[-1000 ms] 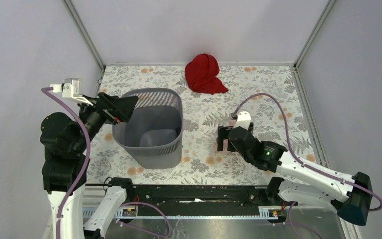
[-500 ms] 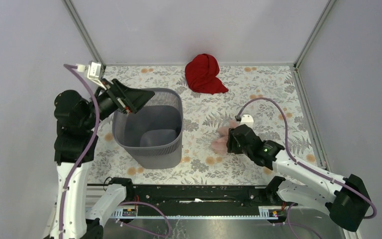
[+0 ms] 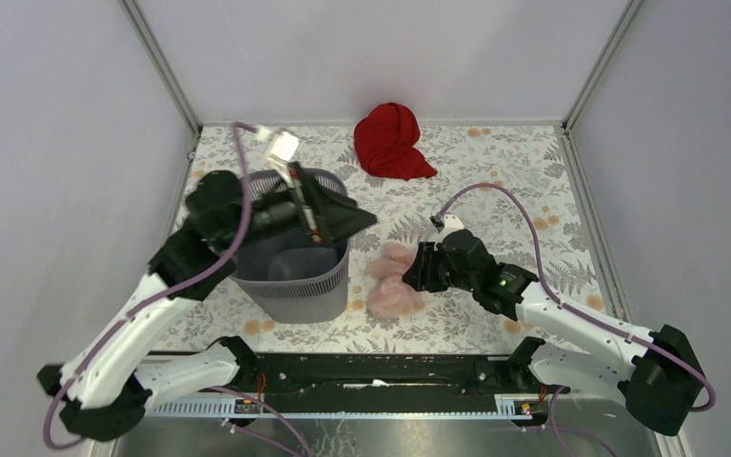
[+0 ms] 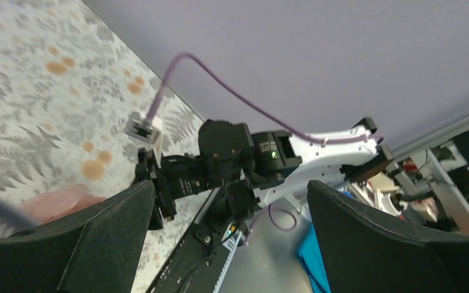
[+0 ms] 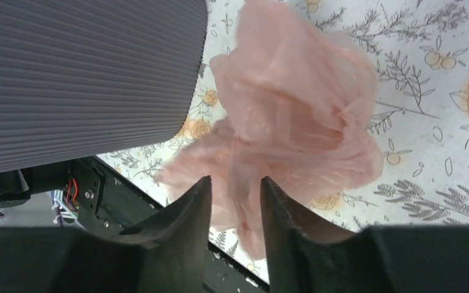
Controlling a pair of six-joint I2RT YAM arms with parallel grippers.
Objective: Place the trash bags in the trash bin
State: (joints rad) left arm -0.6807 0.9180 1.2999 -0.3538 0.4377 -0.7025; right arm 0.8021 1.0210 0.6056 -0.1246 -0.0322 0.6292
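At centre left of the top view, the left gripper (image 3: 350, 215) hangs over the right rim of the trash bin (image 3: 295, 290), jaws fully spread and empty. Just right of the bin, the trash bag (image 3: 390, 286) lies crumpled on the floral table (image 3: 495, 162), outside the bin. At centre right, the right gripper (image 3: 417, 269) shows its jaws at a slim gap, no pink film pinched between them. Step in hand: letting go of the bag. The next move calls for the right gripper to back off, open, and the left gripper to near the bag.
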